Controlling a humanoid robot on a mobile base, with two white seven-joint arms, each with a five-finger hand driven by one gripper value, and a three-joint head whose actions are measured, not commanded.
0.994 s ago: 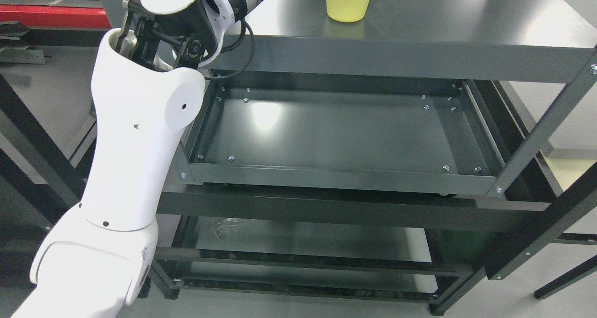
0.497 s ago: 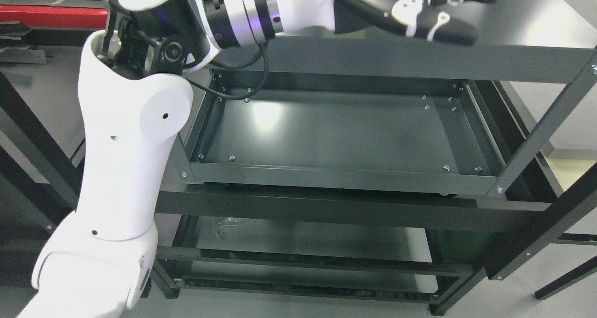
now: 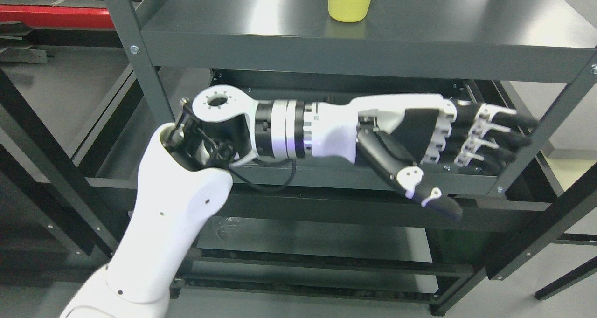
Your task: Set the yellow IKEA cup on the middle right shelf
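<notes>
Head view: left hand (image 3: 419, 136) open, yellow cup (image 3: 350, 1) above.

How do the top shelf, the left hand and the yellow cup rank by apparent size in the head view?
1. Top shelf, spanning most of the frame.
2. Left hand, enlarged by nearness to the camera.
3. Yellow cup, partly cropped at the top edge.

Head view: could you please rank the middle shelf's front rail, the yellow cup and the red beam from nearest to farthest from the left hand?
1. Front rail of the middle shelf: just below the open fingers of the left hand, at the right.
2. Yellow cup: on the top shelf, above the hand and to its left.
3. Red beam: far upper left, behind the rack.
</notes>
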